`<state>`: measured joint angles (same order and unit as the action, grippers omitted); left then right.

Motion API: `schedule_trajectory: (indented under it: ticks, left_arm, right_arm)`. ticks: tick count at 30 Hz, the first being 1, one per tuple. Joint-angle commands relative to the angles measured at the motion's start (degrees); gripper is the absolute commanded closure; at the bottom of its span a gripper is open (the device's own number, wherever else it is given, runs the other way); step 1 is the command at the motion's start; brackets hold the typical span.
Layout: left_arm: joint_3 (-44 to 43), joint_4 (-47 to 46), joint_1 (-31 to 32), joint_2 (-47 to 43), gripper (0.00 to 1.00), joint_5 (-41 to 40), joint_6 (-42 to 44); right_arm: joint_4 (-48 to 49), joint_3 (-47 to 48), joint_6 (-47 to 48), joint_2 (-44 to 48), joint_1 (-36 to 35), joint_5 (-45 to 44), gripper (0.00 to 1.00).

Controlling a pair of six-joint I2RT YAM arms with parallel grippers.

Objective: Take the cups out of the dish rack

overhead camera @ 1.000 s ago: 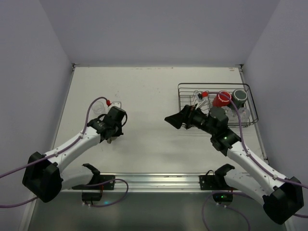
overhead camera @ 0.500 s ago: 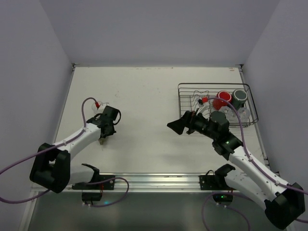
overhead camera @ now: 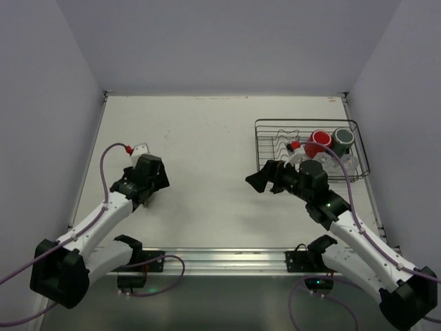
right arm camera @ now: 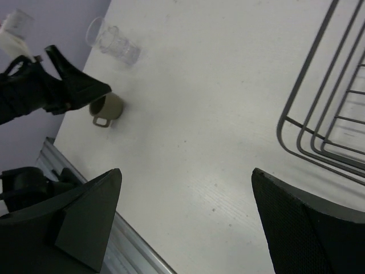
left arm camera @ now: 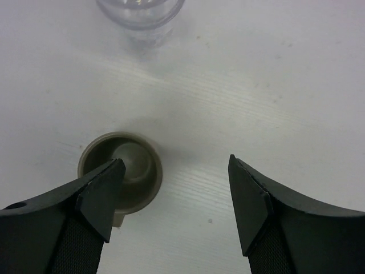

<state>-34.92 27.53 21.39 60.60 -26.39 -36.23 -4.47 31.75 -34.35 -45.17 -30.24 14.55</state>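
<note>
Where your left gripper (left arm camera: 174, 197) hangs over the table (left arm camera: 274, 85), its jaws stand well apart and grip nothing. Its left finger (left arm camera: 97, 197) overlaps the rim of the olive-tan mug (left arm camera: 121, 171), which stands upright on the table, mouth up. Beyond the fingertips a clear tumbler (left arm camera: 140, 14) stands near the mug but apart from it. Your right wrist view shows this pair from the side, with the mug's handle turned toward the table's near edge.

Your right gripper (right arm camera: 185, 171) is spread wide and empty. It hovers above the table between the mug and the dish rack (right arm camera: 319, 114), near the rack's near-left corner.

From overhead, the rack sits at the table's far right. Inside it you see a red cup (overhead camera: 317, 143) and a dark grey cup (overhead camera: 343, 138) side by side toward its right end. Clear glassware lies near them, too faint to count.
</note>
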Motion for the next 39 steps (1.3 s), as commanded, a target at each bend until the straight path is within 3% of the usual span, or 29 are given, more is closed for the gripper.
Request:
schedule_trajectory:
  ticks: [1,3,8,14,17,21,25,35,39]
  left_arm:
    - [-4.10,-5.98,-0.12,-5.65,0.20,5.45,2.38]
    - [-7.00,-8.79,0.14,-9.61,0.12,15.28,5.81]
    - [-13.68,-12.32,0.41,-14.53,0.04,37.41,10.82]
    - [-15.10,-11.97,0.41,-20.94,0.00,52.30,16.09]
    - [-11.33,-13.20,0.50,-24.98,0.00,54.42,16.01]
    - [-5.17,-13.99,6.03,-27.37,0.00,47.24,16.81]
    - [-7.45,-10.04,10.60,-28.51,0.00,40.03,19.53]
    - [-7.53,-9.51,14.12,-30.19,0.00,38.26,19.62]
    - [-7.53,-9.69,14.30,-30.10,0.00,37.99,19.62]
  right_arm:
    - [-5.97,4.98,3.05,1.22,1.14,-8.03,0.03]
    - [-8.35,7.44,3.76,0.26,3.60,-12.32,0.04]
    - [-15.46,12.89,7.18,-2.99,10.36,-23.32,0.05]
    - [-19.52,17.29,9.38,-8.79,20.28,-30.98,0.01]
    - [-19.61,18.43,10.00,-12.65,25.29,-32.30,0.01]
    - [-19.52,20.37,10.35,-18.10,29.27,-30.72,0.01]
    - [-19.52,22.04,11.67,-21.89,29.97,-30.98,0.01]
    - [-19.61,21.87,11.85,-26.11,32.96,-36.25,0.01]
    - [-19.53,22.22,11.76,-29.01,33.05,-33.36,0.01]
